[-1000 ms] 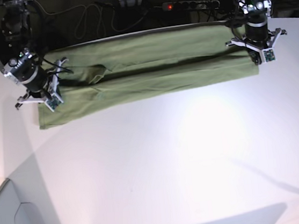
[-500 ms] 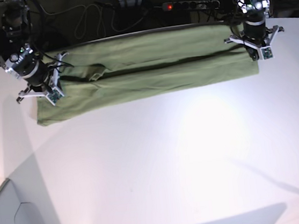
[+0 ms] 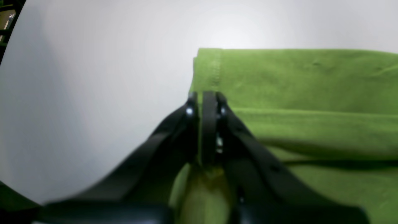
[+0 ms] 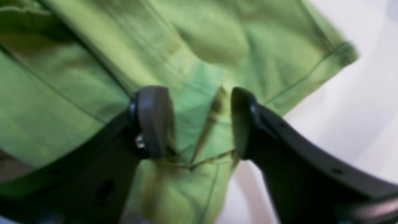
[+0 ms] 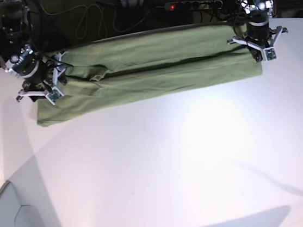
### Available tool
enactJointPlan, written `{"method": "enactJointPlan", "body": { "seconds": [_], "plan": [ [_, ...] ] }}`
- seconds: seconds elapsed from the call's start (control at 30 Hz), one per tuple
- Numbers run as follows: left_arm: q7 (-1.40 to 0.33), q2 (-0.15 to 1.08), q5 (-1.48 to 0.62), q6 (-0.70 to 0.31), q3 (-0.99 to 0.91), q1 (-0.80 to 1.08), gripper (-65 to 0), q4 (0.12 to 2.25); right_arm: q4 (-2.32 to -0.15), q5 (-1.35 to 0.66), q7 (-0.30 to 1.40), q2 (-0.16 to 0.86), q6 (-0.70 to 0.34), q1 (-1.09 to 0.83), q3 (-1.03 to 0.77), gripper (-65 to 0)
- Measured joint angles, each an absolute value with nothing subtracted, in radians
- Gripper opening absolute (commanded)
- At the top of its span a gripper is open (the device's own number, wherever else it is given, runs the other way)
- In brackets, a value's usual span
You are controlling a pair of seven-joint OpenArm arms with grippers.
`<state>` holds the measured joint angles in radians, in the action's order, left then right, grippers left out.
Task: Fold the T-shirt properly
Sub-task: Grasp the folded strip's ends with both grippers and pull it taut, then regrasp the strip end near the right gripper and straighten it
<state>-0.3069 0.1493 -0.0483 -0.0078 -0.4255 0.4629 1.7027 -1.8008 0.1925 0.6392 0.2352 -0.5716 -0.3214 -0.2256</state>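
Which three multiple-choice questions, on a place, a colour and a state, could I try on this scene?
1. Where does the folded cotton T-shirt lie?
A. On the white tabletop
B. On the floor
C. Inside a box

2. What colour is the T-shirt?
A. Red
B. Green
C. Black

3. How does the dark metal right hand stand?
A. Shut tight
B. Out of sight
C. Open

Right: A, the cloth rests along the table's far side; B, its green shows in every view; C, the right wrist view shows a wide gap between the fingertips.
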Motion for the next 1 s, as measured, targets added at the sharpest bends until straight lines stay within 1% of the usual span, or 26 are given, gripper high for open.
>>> {"method": "enactJointPlan", "body": {
  "seconds": [0.07, 0.13, 0.17, 0.27, 0.37, 0.5, 0.73, 0.87, 1.0],
  "plan": [
    [-0.307, 0.149, -0.049, -0.004, -0.426, 0.463, -53.0, 1.705, -1.839, 0.192, 0.639, 0.236, -0.577, -0.328, -0.229, -27.9],
    [-0.310, 0.147, -0.049, -0.003, -0.429, 0.464, -46.0, 1.714, -1.895, 0.185, 0.648, 0.231, -0.621, -0.342, -0.255, -27.7],
    [-0.310, 0.147, -0.048, -0.003, -0.429, 0.466, -43.7, 1.721, -1.916, 0.186, 0.653, 0.229, -0.630, -0.343, -0.266, -27.6],
    [-0.310, 0.147, -0.048, -0.002, -0.431, 0.472, -39.8, 1.751, -1.964, 0.199, 0.652, 0.202, -0.637, -0.341, -0.276, -27.6],
    [-0.311, 0.144, -0.051, 0.000, -0.432, 0.477, -39.3, 1.797, -1.973, 0.189, 0.648, 0.196, -0.673, -0.339, -0.248, -27.6],
    [-0.318, 0.144, -0.051, -0.001, -0.434, 0.491, -39.0, 1.838, -1.970, 0.190, 0.678, 0.196, -0.673, -0.328, -0.150, -27.6],
    [-0.318, 0.148, -0.051, -0.001, -0.434, 0.493, -38.9, 1.823, -1.905, 0.185, 0.735, 0.197, -0.679, -0.217, -0.022, -27.4],
    [-0.317, 0.150, -0.051, 0.000, -0.435, 0.492, -38.9, 1.821, -1.815, 0.191, 0.767, 0.197, -0.679, -0.154, 0.007, -27.1],
    [-0.318, 0.147, -0.051, -0.004, -0.471, 0.490, -38.9, 1.821, -1.786, 0.190, 0.766, 0.179, -0.679, -0.151, 0.013, -27.4]
  ]
}}
